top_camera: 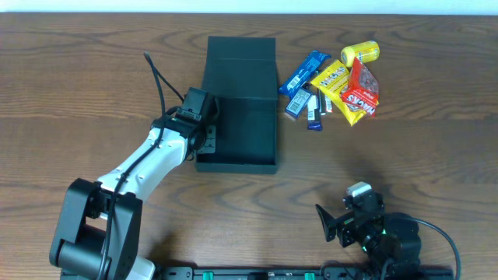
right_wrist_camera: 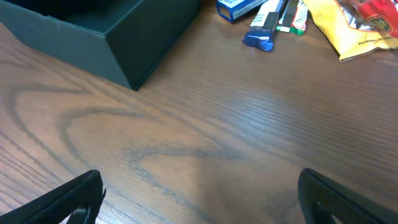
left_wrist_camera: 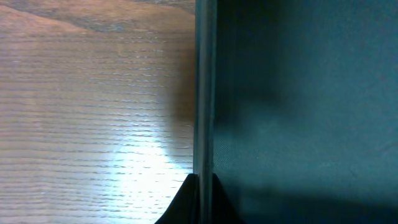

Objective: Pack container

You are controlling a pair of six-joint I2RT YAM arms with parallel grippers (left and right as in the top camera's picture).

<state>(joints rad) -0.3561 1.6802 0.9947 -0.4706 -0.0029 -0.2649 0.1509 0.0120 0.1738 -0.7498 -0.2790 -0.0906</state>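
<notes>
The container (top_camera: 241,128) is a matte black square box, open, with its flap lid (top_camera: 241,66) laid back on the far side. Its inside looks empty. My left gripper (top_camera: 207,132) is shut on the box's left wall; in the left wrist view one finger sits on each side of the wall's edge (left_wrist_camera: 204,93), fingertips at the bottom (left_wrist_camera: 203,199). My right gripper (top_camera: 331,225) is open and empty near the table's front right edge, apart from the box. In the right wrist view its fingers (right_wrist_camera: 199,199) frame bare wood, with the box's corner (right_wrist_camera: 143,43) at the upper left.
Snacks lie to the right of the box: a blue bar (top_camera: 304,72), a yellow packet (top_camera: 333,80), a red packet (top_camera: 362,92), a yellow can (top_camera: 360,53) and small blue wrappers (top_camera: 307,109). Some show in the right wrist view (right_wrist_camera: 261,34).
</notes>
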